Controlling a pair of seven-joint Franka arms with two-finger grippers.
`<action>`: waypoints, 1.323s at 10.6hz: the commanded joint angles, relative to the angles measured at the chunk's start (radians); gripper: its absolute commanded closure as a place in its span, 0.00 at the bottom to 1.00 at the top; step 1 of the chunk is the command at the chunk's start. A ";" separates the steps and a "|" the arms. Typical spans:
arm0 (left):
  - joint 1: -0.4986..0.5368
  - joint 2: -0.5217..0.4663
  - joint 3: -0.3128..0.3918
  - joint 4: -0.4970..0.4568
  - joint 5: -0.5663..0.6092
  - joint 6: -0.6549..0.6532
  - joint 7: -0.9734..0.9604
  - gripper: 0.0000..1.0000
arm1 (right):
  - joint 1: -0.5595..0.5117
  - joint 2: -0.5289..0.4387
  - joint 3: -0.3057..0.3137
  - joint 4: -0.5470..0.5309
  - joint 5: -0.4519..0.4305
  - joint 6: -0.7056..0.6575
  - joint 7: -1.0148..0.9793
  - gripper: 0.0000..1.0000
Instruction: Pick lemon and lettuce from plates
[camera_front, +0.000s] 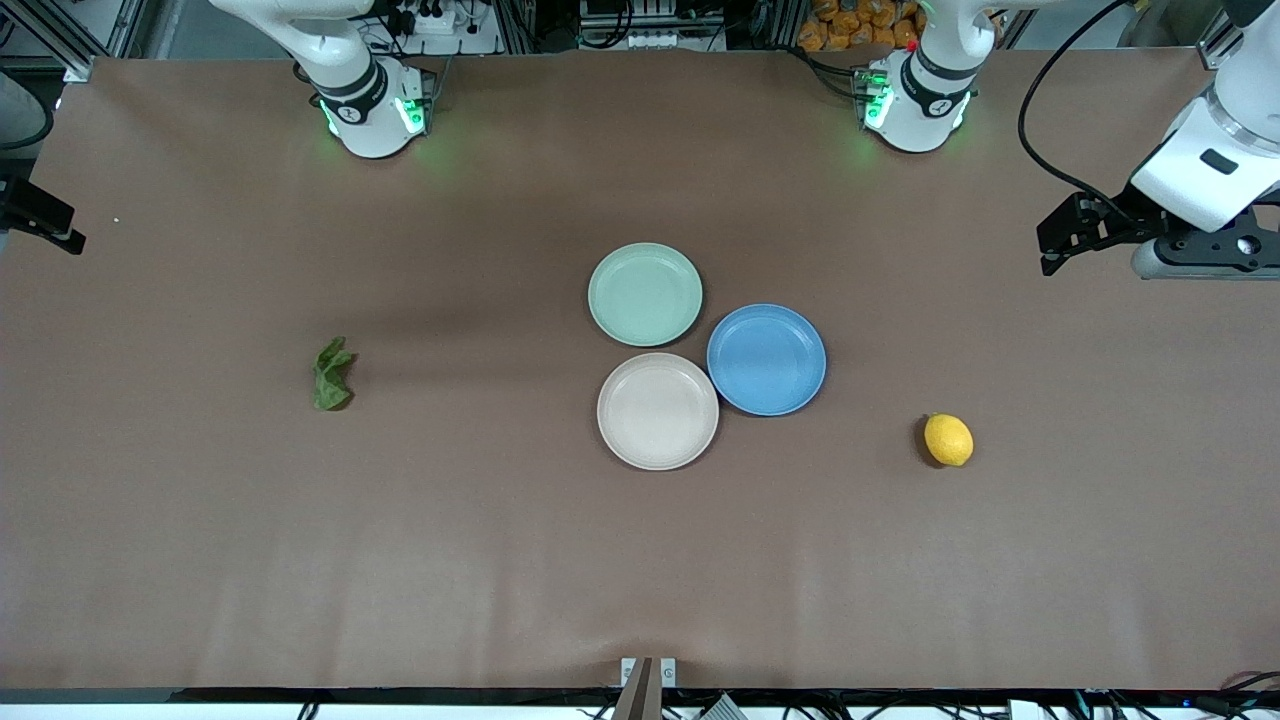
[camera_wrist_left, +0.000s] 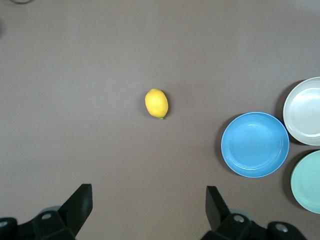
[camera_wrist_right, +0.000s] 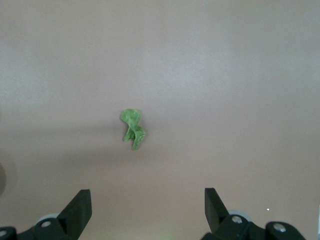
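Note:
The yellow lemon (camera_front: 948, 440) lies on the bare table toward the left arm's end, off the plates; it also shows in the left wrist view (camera_wrist_left: 156, 103). The dark green lettuce (camera_front: 332, 374) lies on the table toward the right arm's end, and in the right wrist view (camera_wrist_right: 132, 129). The mint green plate (camera_front: 645, 294) and the beige plate (camera_front: 657, 410) are both empty. My left gripper (camera_front: 1045, 255) (camera_wrist_left: 149, 200) is open and empty, up over the table's left-arm end. My right gripper (camera_front: 70, 238) (camera_wrist_right: 148, 202) is open and empty over the right-arm end.
An empty blue plate (camera_front: 766, 359) sits close to the two other plates at mid-table. The brown table cover (camera_front: 500, 560) runs bare to the front edge. Both arm bases stand along the table's farther edge.

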 joint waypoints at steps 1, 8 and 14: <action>0.009 -0.013 0.004 0.027 -0.021 -0.045 0.030 0.00 | 0.008 -0.007 -0.011 0.012 0.026 -0.004 -0.016 0.00; 0.009 -0.007 0.032 0.031 -0.024 -0.048 0.030 0.00 | 0.012 -0.004 -0.008 0.007 0.026 0.006 -0.016 0.00; 0.009 -0.001 0.033 0.029 -0.024 -0.076 0.027 0.00 | 0.015 -0.003 -0.008 0.006 0.026 0.006 -0.016 0.00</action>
